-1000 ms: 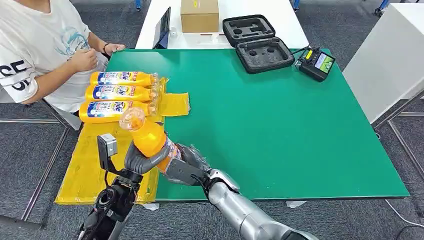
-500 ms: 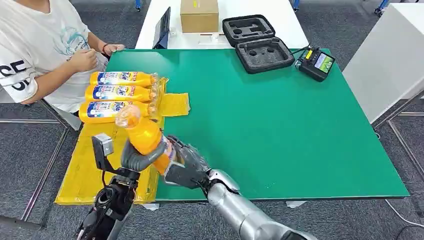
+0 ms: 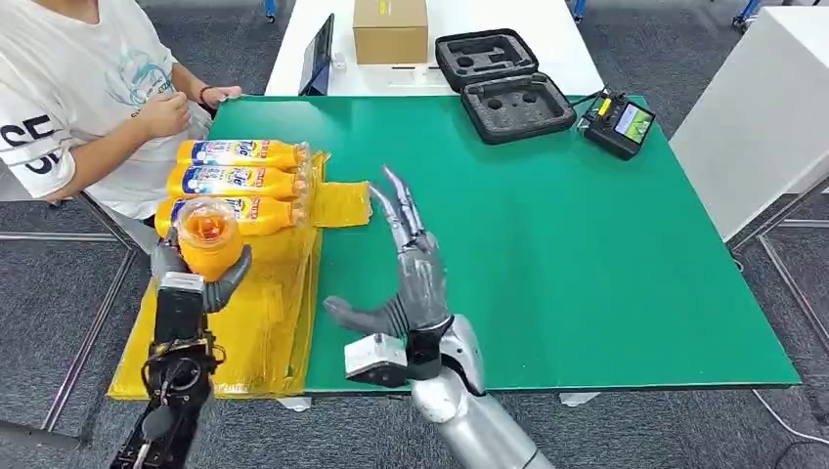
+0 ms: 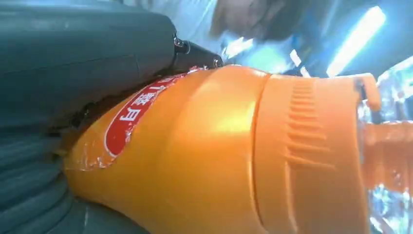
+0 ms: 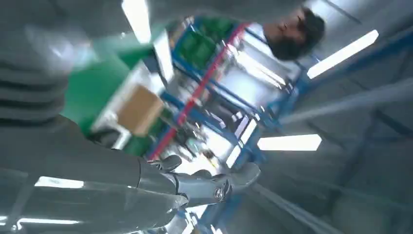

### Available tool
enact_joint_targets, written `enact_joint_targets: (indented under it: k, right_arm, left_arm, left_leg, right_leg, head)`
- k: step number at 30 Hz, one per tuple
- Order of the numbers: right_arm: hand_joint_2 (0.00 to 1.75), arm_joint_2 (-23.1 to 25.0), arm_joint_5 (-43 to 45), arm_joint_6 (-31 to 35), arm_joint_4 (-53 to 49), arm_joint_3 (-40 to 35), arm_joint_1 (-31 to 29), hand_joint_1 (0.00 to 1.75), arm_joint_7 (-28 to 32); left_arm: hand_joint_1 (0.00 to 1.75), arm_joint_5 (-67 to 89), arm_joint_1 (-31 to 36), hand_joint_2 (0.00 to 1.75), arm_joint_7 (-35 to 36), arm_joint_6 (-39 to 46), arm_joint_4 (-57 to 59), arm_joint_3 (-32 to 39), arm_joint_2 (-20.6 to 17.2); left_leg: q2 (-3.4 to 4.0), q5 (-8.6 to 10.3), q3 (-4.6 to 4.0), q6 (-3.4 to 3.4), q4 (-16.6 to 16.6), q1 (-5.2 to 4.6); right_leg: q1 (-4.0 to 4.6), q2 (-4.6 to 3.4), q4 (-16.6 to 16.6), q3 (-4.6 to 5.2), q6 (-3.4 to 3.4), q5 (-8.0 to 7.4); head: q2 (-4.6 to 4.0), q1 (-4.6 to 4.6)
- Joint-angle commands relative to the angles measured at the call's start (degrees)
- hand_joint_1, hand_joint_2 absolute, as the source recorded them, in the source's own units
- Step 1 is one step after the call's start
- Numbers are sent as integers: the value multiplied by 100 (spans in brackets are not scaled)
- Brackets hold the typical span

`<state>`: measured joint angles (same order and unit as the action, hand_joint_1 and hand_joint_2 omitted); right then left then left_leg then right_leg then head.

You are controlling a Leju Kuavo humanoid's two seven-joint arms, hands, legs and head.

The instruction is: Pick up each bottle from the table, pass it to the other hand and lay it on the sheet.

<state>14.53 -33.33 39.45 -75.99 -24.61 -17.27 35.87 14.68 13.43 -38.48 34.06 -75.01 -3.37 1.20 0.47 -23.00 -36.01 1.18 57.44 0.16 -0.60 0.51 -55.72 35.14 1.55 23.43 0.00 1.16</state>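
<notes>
Head view shows your left hand (image 3: 186, 283) wrapped around the orange bottle (image 3: 207, 234), held upright above the yellow sheet (image 3: 264, 322) (cap toward the camera), which suits lowering it beside the three bottles (image 3: 235, 182) already lying in a row there. Your right hand (image 3: 411, 283) is raised over the green table (image 3: 587, 254), fingers spread and holding nothing, clear of the drop zone.

Three bottles (image 3: 238, 182) on sheet (image 3: 200, 332), left of table (image 3: 587, 254).
</notes>
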Motion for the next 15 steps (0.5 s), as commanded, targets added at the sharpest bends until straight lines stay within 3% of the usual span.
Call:
enact_joint_targets:
  k: [1, 2, 3, 4, 6, 7, 11, 15]
  right_arm:
    - [0, -55, -201, 55, -112, 170, 62, 0, -90]
    - [0, -78, -246, 55, -98, 151, 72, 0, -120]
    - [175, -126, -240, 36, -113, 94, 105, 0, -135]
    - [175, -178, -436, -69, -57, 49, 110, 0, -316]
    - [175, -182, -559, -240, 20, 13, 99, 0, -433]
    - [175, -164, -631, -361, 138, -17, 46, 0, -482]
    - [175, -71, -717, -574, 397, -159, -50, 0, -491]
    - [175, -69, -714, -751, 470, -314, -86, 0, -491]
  left_arm:
    - [175, 3468, 491, 175, 1431, 474, 607, -233, -390]
    - [175, 3837, 499, 175, 1649, 382, 587, -282, -404]
    - [175, 4559, 515, 175, 2120, 122, 581, -369, -446]
    - [175, 5160, 531, 175, 2560, -419, 581, -502, -489]
    - [168, 5526, 584, 175, 2798, -1268, 774, -677, -526]
    - [173, 5521, 665, 175, 2749, -1606, 1054, -744, -496]
    - [175, 5771, 1023, 175, 2644, -2136, 2231, -1064, -504]
    - [175, 6008, 1051, 175, 2782, -2161, 2678, -1245, -501]
  left_leg:
    - [-13, -2, 15, -5, -4, 5]
    - [-18, -7, 28, -7, -3, 7]
    - [-16, -6, 29, -6, -6, 6]
    - [-8, -3, 16, -4, -4, 4]
    - [-14, -5, 23, -5, -5, 4]
    - [-19, -10, 37, -6, -6, 6]
    - [-14, -3, 29, -6, -8, 2]
    - [-9, -3, 29, -5, -9, 1]
  right_leg:
    - [4, 10, 4, -19, -4, 6]
    - [6, 12, 5, -34, -6, 12]
    - [5, 11, 6, -34, -6, 11]
    - [4, 4, 5, -19, -4, 5]
    - [4, 9, 5, -26, -5, 9]
    - [5, 13, 7, -42, -6, 15]
    - [1, 9, 6, -31, -5, 8]
    - [1, 4, 7, -30, -5, 7]
  head:
    - [0, -2]
    - [0, 0]
    - [0, 0]
    - [0, 0]
    - [0, 0]
    - [0, 0]
    - [0, 0]
    - [0, 0]
